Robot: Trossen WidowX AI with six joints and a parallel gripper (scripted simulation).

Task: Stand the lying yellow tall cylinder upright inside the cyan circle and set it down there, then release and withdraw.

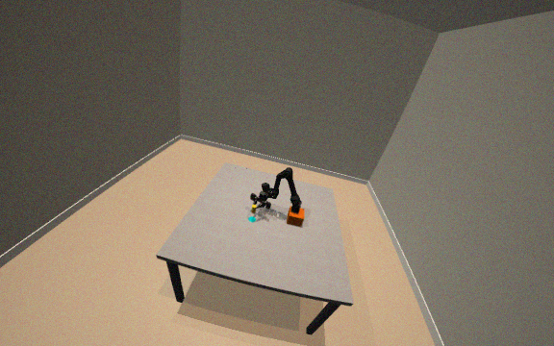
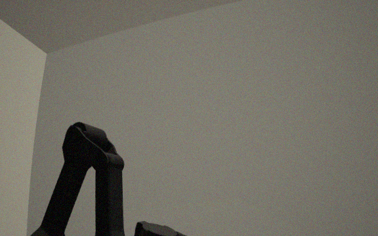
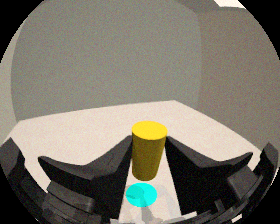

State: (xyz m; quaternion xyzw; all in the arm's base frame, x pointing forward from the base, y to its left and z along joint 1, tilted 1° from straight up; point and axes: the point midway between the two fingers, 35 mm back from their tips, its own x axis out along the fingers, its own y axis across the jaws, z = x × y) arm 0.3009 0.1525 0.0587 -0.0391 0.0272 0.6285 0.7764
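The yellow tall cylinder (image 1: 254, 209) (image 3: 147, 152) is held close to upright above the table. My gripper (image 3: 149, 140) is shut on it, one finger on each side near its upper part. The cyan circle (image 1: 252, 219) (image 3: 141, 195) lies flat on the table; in the wrist view it shows just below the cylinder's lower end, with a gap between them. A shadow falls across part of the circle. The exterior view shows only the arm's upper links, not the cylinder, the circle or the fingers.
The arm's orange base block (image 1: 295, 216) stands on the grey table (image 1: 258, 259), to the right of the circle in the top view. The arm (image 1: 285, 174) (image 2: 77, 144) arches up from it. The table's far edge shows in the wrist view.
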